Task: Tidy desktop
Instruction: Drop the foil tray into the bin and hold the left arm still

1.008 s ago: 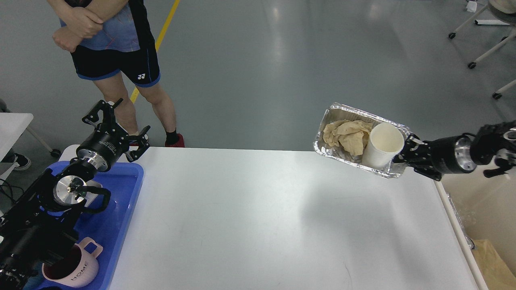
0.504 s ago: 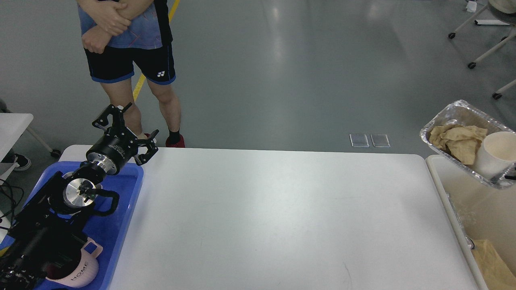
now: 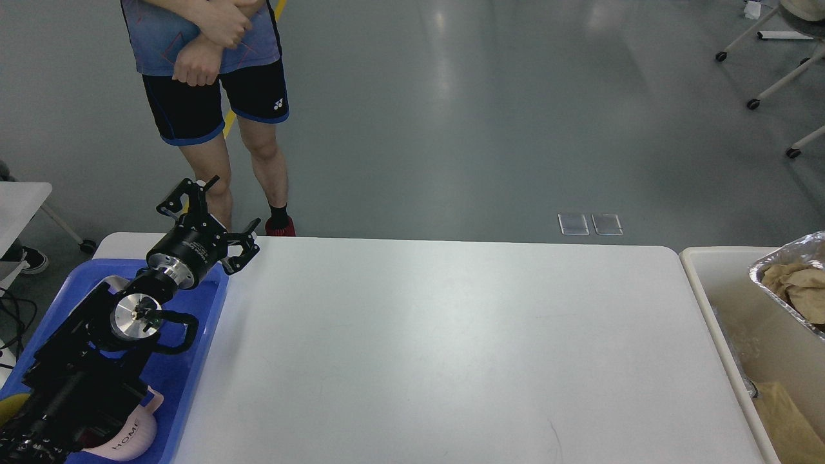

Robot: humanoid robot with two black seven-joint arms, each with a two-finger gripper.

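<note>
The white desktop [image 3: 438, 348] fills the middle of the head view and is bare. My left gripper [image 3: 216, 212] is open and empty, held above the desktop's far left corner beside the blue tray [image 3: 200, 335]. A foil tray [image 3: 789, 280] with crumpled brown paper [image 3: 799, 287] shows at the right edge, above the beige bin [image 3: 722, 303]. My right gripper is out of view past the right edge.
A pink mug [image 3: 129, 435] marked HOME lies in the blue tray under my left arm. A person [image 3: 213, 96] stands just beyond the desktop's far left corner. Brown paper [image 3: 789, 425] lies inside the bin. Wheeled chair legs [image 3: 767, 90] stand far right.
The foil tray with paper and white cup moved right off the desktop to over the bin, now partly out of frame with the right gripper. My left gripper drifted slightly right. The person shifted right.
</note>
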